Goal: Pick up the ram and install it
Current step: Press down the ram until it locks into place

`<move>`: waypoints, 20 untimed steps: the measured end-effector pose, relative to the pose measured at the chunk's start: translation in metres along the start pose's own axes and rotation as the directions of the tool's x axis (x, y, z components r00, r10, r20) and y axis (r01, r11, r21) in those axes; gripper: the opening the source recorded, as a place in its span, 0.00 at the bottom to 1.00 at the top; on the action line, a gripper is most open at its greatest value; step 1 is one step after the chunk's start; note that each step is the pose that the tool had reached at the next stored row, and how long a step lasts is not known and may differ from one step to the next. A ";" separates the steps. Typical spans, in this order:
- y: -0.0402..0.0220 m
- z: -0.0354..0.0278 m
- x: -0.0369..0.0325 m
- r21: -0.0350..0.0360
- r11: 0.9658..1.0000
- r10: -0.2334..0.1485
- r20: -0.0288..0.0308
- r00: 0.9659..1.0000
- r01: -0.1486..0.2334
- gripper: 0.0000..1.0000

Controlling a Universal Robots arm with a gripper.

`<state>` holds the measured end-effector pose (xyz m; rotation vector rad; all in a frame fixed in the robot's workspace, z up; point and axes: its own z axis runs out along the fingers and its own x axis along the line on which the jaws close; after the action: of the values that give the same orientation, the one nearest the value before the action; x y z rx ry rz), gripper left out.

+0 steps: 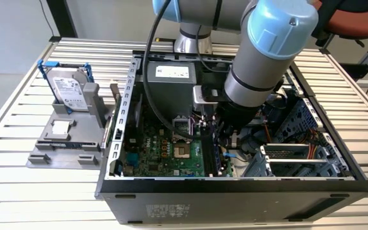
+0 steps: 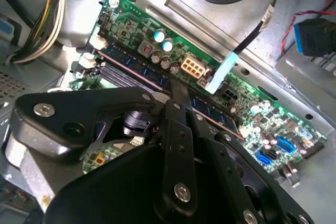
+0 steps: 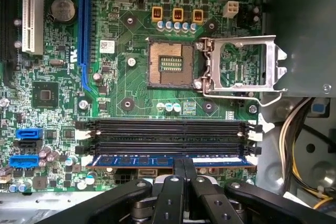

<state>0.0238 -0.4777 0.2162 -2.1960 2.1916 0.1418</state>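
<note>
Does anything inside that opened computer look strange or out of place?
One thing stands out: the processor socket on the motherboard is bare, its metal retention frame flipped open beside it. The ram lies level along its slot, with the end effector right on it. Nothing looks spilled or broken.

My arm [image 1: 260,67] was a silver tube with pale blue joint caps and a black band above its dark wrist. A black cable [image 1: 151,72] hung beside that tube. The gripper [image 3: 184,167] was glossy black linkage, dotted with silver screws.
</note>
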 end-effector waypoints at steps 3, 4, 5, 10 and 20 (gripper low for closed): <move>0.0002 -0.0082 -0.0014 0.001 1.000 0.000 0.004 1.000 0.000 0.00; 0.0005 -0.0135 -0.0017 0.001 1.000 0.000 0.002 1.000 0.000 0.00; 0.0007 -0.0184 -0.0019 0.000 1.000 0.000 0.002 1.000 0.000 0.00; 0.0016 -0.0411 -0.0039 0.000 1.000 0.000 0.002 1.000 0.000 0.00; 0.0034 -0.0862 -0.0080 0.000 1.000 0.000 0.002 1.000 0.000 0.00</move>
<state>0.0238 -0.4775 0.3029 -2.1950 2.1906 0.1431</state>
